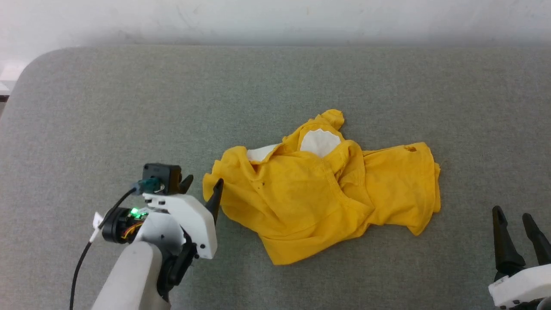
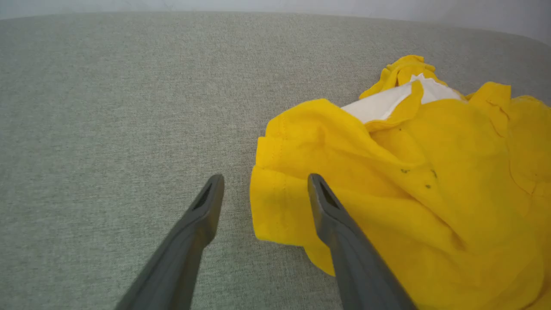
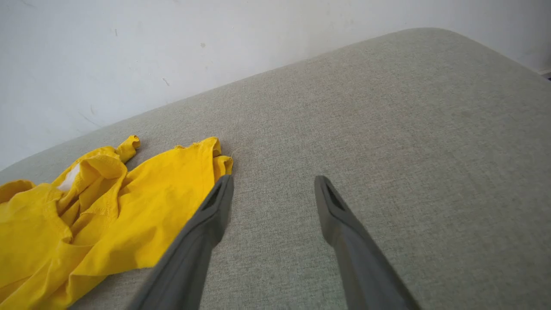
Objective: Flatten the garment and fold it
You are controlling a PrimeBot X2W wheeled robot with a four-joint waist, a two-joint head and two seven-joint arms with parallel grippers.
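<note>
The garment [image 1: 327, 189] is a bright yellow T-shirt lying crumpled in the middle of the grey padded surface, with white patches showing near its top. My left gripper [image 1: 202, 184] hovers open at the shirt's left edge. In the left wrist view that gripper [image 2: 264, 183] straddles the garment [image 2: 409, 172] at its hemmed corner, one finger over the cloth and one over bare padding, nothing clamped. My right gripper [image 1: 512, 215] stands open at the lower right, apart from the shirt. The right wrist view has this gripper [image 3: 273, 183] over bare padding, the garment [image 3: 107, 215] to its left.
The grey padded surface [image 1: 129, 107] spreads wide around the shirt, with a rounded corner at the far left. A white wall [image 1: 275, 17] runs along its far edge. A black cable [image 1: 82, 258] trails from my left wrist.
</note>
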